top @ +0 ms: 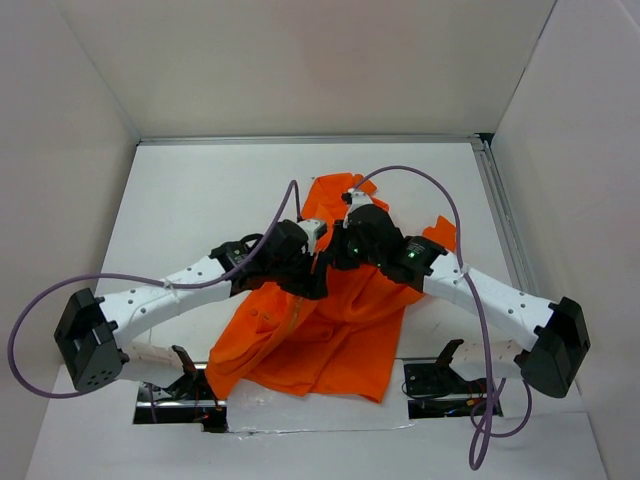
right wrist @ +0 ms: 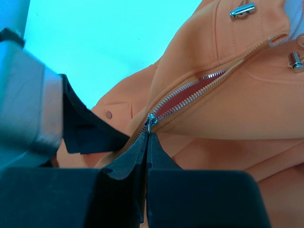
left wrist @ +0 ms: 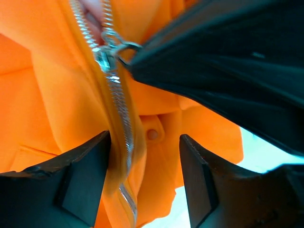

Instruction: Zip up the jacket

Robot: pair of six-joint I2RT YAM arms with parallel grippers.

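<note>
Jacket (top: 335, 335) with zipper pull (right wrist: 151, 119) pinched in right jaws, left jaws wide astride zipper (left wrist: 122, 107)

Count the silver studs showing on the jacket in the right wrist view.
2. One stud sits at the top edge, above the open zipper; the other at the right edge, below it. More may be hidden.

jacket (top: 330, 320) | bright orange | crumpled on table | zipper partly closed
</note>
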